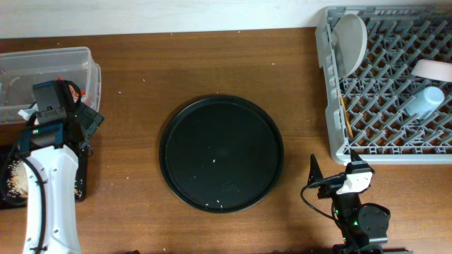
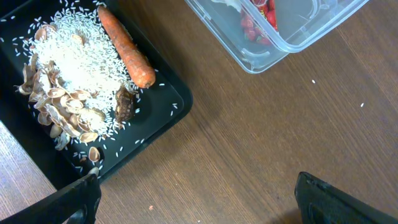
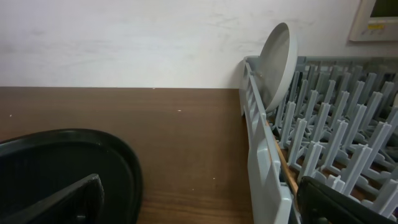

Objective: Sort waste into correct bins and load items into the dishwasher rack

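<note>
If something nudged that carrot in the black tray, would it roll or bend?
The carrot looks whole and firm, so it would probably stay stiff. Its round, tapered shape suggests it could roll in a curve, though the rice beside it in the black tray may slow that. Its smooth skin might slip when pinched.

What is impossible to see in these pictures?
- Shallow black rectangular tray: overhead, left arm covers most.
- Clear plastic rectangular tub: left wrist, top edge cuts it off.
- Small white bowl with reddish rim: overhead, right edge cuts it off.
- Thin wooden chopsticks: overhead, too thin to count.
</note>
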Robot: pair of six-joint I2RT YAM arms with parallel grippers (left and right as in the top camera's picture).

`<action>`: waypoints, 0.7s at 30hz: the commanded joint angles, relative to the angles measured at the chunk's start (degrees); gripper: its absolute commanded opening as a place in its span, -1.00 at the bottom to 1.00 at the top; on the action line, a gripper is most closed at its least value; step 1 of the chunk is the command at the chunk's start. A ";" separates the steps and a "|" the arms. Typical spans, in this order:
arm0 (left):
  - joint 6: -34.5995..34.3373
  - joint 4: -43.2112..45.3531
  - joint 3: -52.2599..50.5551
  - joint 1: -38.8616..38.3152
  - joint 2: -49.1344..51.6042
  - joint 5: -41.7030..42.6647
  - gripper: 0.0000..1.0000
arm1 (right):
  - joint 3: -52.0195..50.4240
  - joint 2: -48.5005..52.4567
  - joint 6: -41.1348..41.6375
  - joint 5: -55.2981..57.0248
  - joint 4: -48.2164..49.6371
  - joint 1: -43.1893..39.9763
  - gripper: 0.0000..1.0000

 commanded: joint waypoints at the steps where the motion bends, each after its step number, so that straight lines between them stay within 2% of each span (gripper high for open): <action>1: -0.68 -0.07 0.57 0.15 -0.22 -0.37 0.98 | -0.26 -0.22 0.22 0.72 -0.39 0.33 0.97; 6: -0.68 -0.07 0.57 0.15 -0.22 -0.37 0.98 | -0.26 -0.22 0.22 0.70 -0.39 0.33 0.97; 8: 1.49 -0.39 0.28 0.15 -0.31 -1.53 0.98 | -0.26 -0.22 0.22 0.72 -0.39 0.33 0.97; 11: 2.91 -7.82 -0.52 -0.50 -6.10 1.42 0.98 | -0.26 -0.22 0.22 0.70 -0.39 0.33 0.97; 13: 2.97 -6.78 -3.23 -2.64 -10.47 1.68 0.98 | -0.26 -0.22 0.22 0.70 -0.39 0.33 0.96; 15: 8.66 2.34 -11.23 -7.28 -17.79 0.11 0.98 | -0.26 -0.22 0.22 0.72 -0.39 0.33 0.97; 16: 13.79 11.19 -18.25 -9.94 -23.08 0.48 0.98 | -0.26 -0.22 0.22 0.72 -0.39 0.33 0.97; 18: 19.54 21.05 -27.89 -12.48 -29.97 0.50 0.99 | -0.26 -0.22 0.22 0.72 -0.39 0.33 0.97; 21: 20.83 29.11 -40.24 -12.90 -42.27 0.52 0.98 | -0.26 -0.22 0.22 0.72 -0.39 0.33 0.97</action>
